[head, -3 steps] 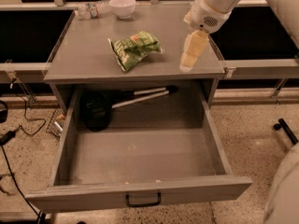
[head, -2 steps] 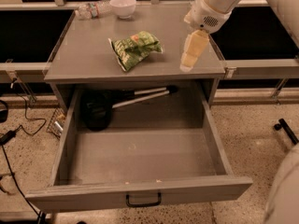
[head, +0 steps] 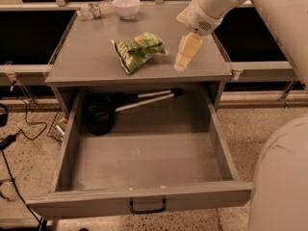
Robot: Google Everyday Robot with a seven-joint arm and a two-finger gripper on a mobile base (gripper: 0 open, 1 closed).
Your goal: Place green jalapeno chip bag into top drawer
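The green jalapeno chip bag (head: 139, 51) lies crumpled on the grey cabinet top (head: 82, 61), near its middle. The top drawer (head: 144, 199) is pulled wide open below it, with its black pull handle at the front. My gripper (head: 182, 62) points down over the cabinet top just right of the bag. It is a short gap away from the bag and holds nothing.
A black ladle-like utensil (head: 99, 115) with a long silver handle lies at the back of the drawer. A white bowl (head: 127, 6) and a clear plastic bottle (head: 95, 9) sit at the cabinet's back edge. My robot body (head: 284, 177) fills the lower right. Cables lie on the floor at left.
My gripper has moved a little left, closer to the chip bag. The bag and the drawer have not moved.
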